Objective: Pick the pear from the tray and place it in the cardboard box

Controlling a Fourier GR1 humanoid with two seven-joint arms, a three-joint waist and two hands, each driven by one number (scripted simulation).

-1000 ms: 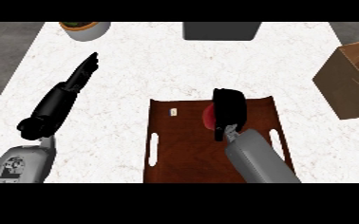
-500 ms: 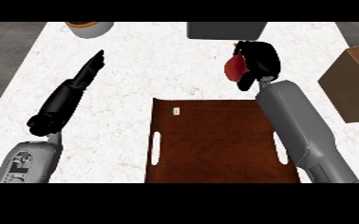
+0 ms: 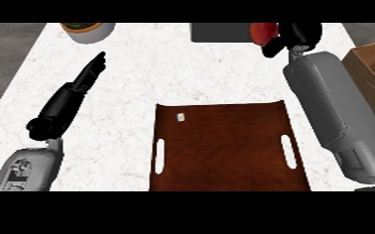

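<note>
My right hand (image 3: pixel 296 34) is high at the back right of the counter, curled round a red pear (image 3: pixel 264 32) whose left side shows beside the fingers. The brown wooden tray (image 3: pixel 227 148) lies in the front middle with nothing on it except a small pale tag (image 3: pixel 179 117). A corner of the cardboard box (image 3: pixel 362 67) shows at the right edge, just right of my right forearm. My left hand (image 3: pixel 92 72) rests open over the left of the counter, fingers straight and pointing away.
A grey pot with a plant (image 3: pixel 88 30) stands at the back left. A dark grey block (image 3: pixel 219 31) sits at the back middle, just left of the pear. The white marbled counter (image 3: pixel 183 74) spreads between them.
My right hand has lifted the red pear off the tray and carried it up and to the back right, toward the box side. The left hand has barely moved.
</note>
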